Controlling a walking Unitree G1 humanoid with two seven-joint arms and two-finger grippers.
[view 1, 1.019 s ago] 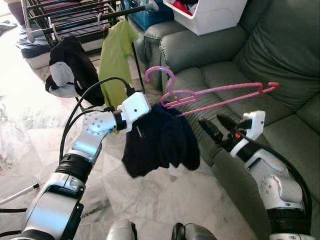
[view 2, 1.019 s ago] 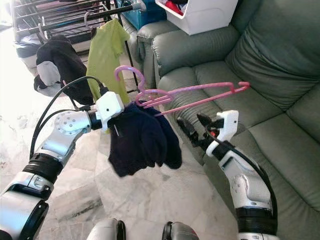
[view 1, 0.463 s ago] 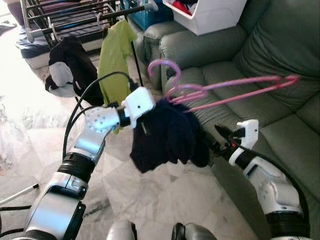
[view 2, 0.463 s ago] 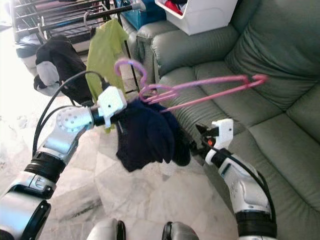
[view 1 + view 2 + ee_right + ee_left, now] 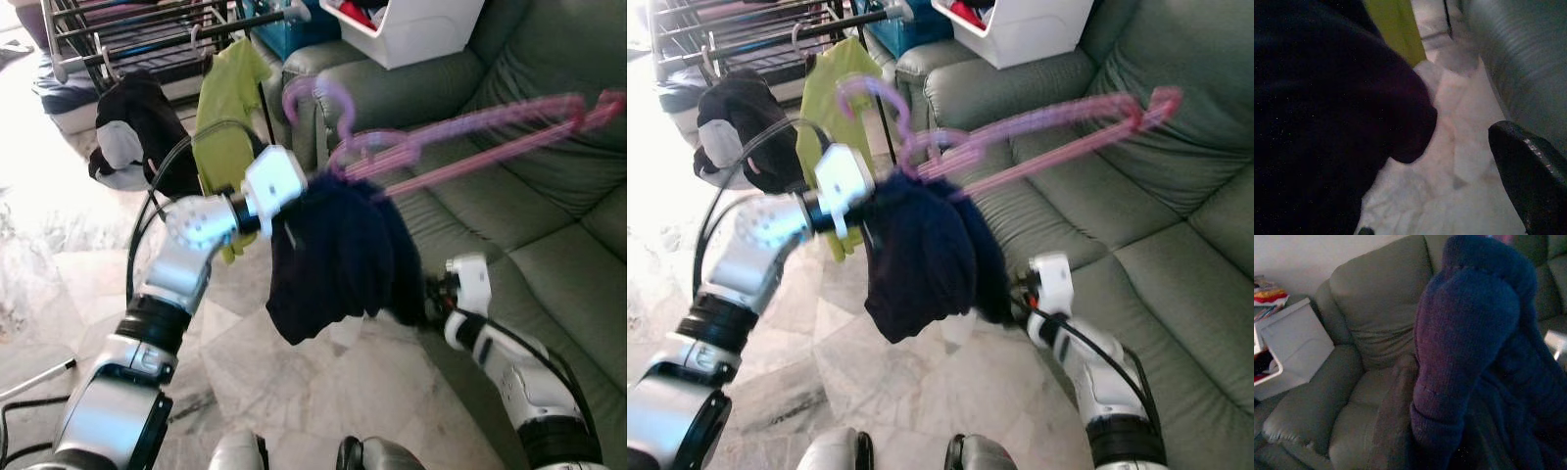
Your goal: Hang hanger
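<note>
Raised higher now, your pink hanger slants up toward the sofa, navy garment hiding your left gripper's fingers; their state is unclear.

A grey-green leather sofa stands on pale marble-tile floor, a white plastic storage bin on its armrest, bright light washing the floor.
</note>
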